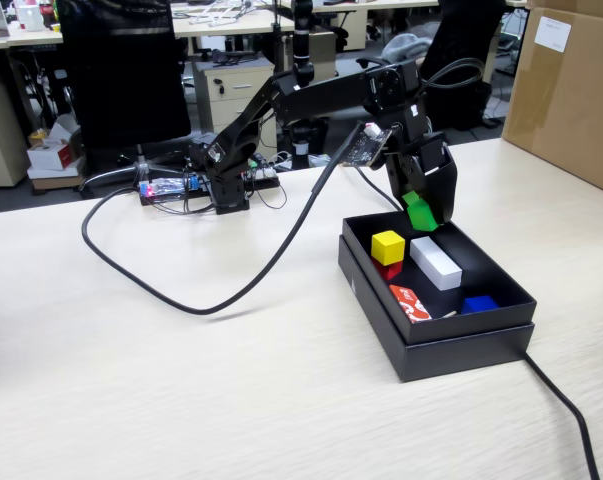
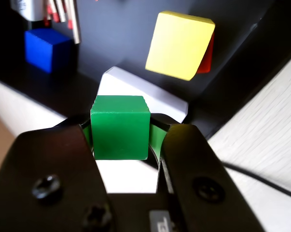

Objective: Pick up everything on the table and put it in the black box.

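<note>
My gripper (image 1: 418, 208) hangs over the far end of the black box (image 1: 461, 340) and is shut on the green cube (image 1: 419, 213). In the wrist view the green cube (image 2: 120, 126) sits squeezed between both jaws of the gripper (image 2: 121, 130), above the box floor. The yellow cube (image 1: 388, 246) rests on top of the red cube (image 1: 390, 269) inside the box. The wrist view shows the yellow cube (image 2: 180, 44) with a sliver of the red cube (image 2: 208, 53) behind it.
The box also holds a long white block (image 1: 436, 262), a blue cube (image 1: 478, 303) and a red-and-white card (image 1: 409, 301). A thick black cable (image 1: 201, 295) loops across the table (image 1: 181, 380). A brown carton (image 1: 566, 90) stands at the back right.
</note>
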Motion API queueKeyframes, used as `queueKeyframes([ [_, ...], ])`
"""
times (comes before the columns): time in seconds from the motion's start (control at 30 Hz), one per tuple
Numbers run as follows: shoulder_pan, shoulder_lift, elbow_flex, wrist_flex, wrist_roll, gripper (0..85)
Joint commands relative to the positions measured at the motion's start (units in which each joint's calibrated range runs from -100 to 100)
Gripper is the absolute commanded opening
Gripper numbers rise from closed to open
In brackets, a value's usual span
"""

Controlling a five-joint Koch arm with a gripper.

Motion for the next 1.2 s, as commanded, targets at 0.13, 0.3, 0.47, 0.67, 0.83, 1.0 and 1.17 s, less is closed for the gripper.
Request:
queueKeyframes([
  [0.13, -0.20, 4.57, 1.63, 2.84, 0.15, 8.1],
  [0.3, -0.29, 4.46, -1.27, 2.66, 0.29, 24.3],
  [0.47, -0.54, -1.17, -1.91, 2.58, 0.39, 34.4],
  [0.67, -1.61, -18.03, -4.81, 2.58, 0.63, 37.5],
  [0.83, -7.28, -39.72, -11.33, 2.75, -0.63, 44.1],
  [1.0, -14.21, -53.37, -27.47, 9.75, -3.96, 46.5],
  [1.17, -19.10, -66.23, -56.67, 23.22, -7.37, 49.5],
])
